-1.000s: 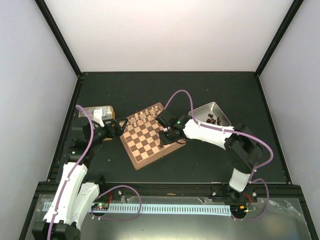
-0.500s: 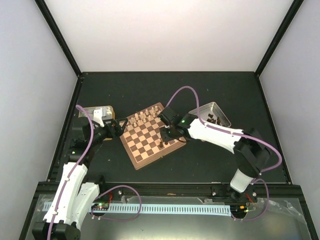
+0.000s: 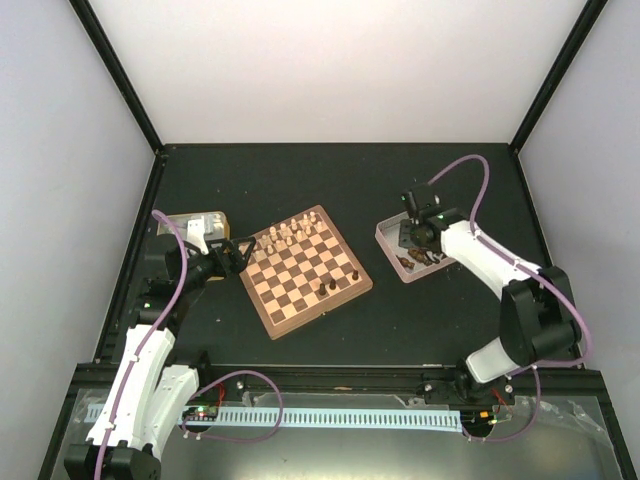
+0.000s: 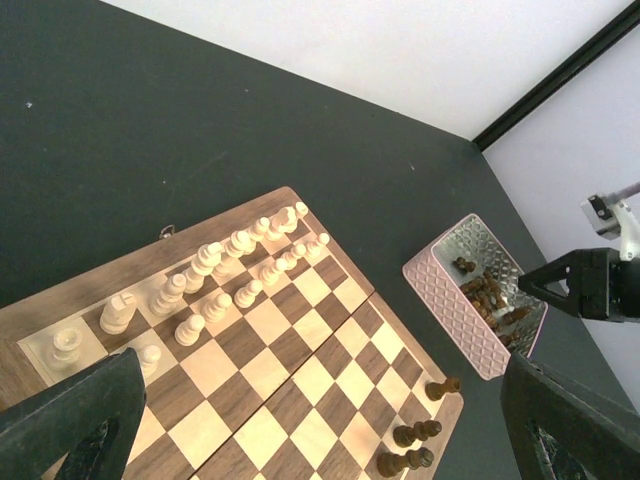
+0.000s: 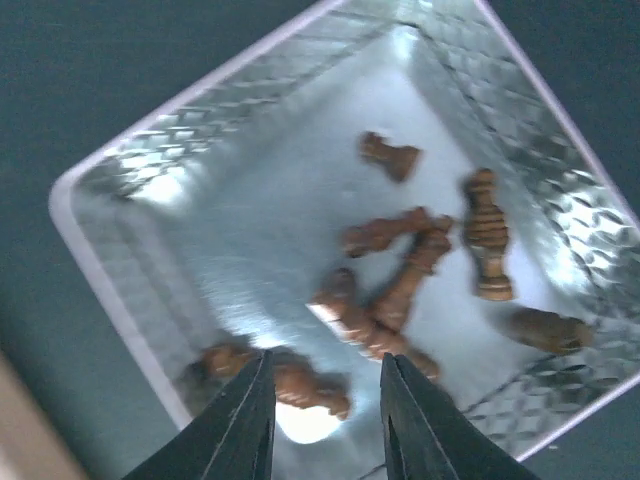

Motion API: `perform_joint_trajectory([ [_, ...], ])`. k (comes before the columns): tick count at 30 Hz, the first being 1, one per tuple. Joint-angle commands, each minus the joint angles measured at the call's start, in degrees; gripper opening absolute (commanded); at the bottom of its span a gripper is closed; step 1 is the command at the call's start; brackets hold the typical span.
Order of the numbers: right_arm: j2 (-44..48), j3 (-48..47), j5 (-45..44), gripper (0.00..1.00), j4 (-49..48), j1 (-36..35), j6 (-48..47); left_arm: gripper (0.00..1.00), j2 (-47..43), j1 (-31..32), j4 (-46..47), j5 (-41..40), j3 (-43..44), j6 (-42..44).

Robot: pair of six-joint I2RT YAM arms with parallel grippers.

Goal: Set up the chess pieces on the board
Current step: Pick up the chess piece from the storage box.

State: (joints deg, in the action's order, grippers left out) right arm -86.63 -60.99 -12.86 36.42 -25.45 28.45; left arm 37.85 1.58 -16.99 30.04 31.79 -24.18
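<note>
The board (image 3: 300, 275) lies mid-table, turned at an angle. Cream chess pieces (image 3: 285, 236) stand in two rows along its far-left edge and show in the left wrist view (image 4: 232, 268). Three dark pieces (image 3: 330, 287) stand near its right edge; they also show in the left wrist view (image 4: 412, 436). My right gripper (image 5: 325, 400) is open and empty just above several dark pieces (image 5: 395, 290) lying in the silver tin (image 5: 120, 170); from above the gripper (image 3: 409, 238) is over that tin. My left gripper (image 3: 234, 256) hovers open and empty at the board's left corner.
The gold-sided tin (image 3: 196, 224) sits at the far left behind my left arm. The pinkish-sided tin (image 4: 452, 308) stands right of the board with a strip of dark table between them. Black frame rails border the table.
My right gripper has left the board's right side and swung right to above the silver tin. The three dark pieces on the board are now uncovered. The left arm has not moved.
</note>
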Motion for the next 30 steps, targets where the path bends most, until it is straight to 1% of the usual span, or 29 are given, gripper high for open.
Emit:
perform_joint_trajectory([
  [1,-2.46,1.39,0.22,0.31,-1.04,5.92,-2.80,0.99,-0.66,0.17,-0.17,0.74,1.60,0.82],
  [5,-5.85,0.59,3.84,0.33,-2.92,8.54,-3.05,0.99,-0.28,0.05,-0.02,0.72,1.60,0.89],
  [12,-11.65,-2.46,5.47,0.33,-3.15,8.58,-2.41,0.99,-0.31,0.12,-0.05,0.72,1.69,0.61],
  [19,-14.44,-3.90,4.44,0.20,-3.50,8.58,-2.09,0.99,-0.38,0.15,-0.25,0.64,1.67,0.80],
  [27,-16.61,-5.28,3.81,0.18,-1.90,8.58,-1.32,0.99,-0.65,0.11,-0.48,0.56,1.95,1.01],
  [29,-16.77,-5.04,4.16,0.14,-1.75,8.57,-1.11,0.99,-0.74,0.12,-0.60,0.52,2.04,1.16],
  [30,-16.61,-4.95,4.20,0.10,-1.78,8.58,-0.98,0.99,-0.80,0.11,-0.60,0.43,2.05,1.16],
])
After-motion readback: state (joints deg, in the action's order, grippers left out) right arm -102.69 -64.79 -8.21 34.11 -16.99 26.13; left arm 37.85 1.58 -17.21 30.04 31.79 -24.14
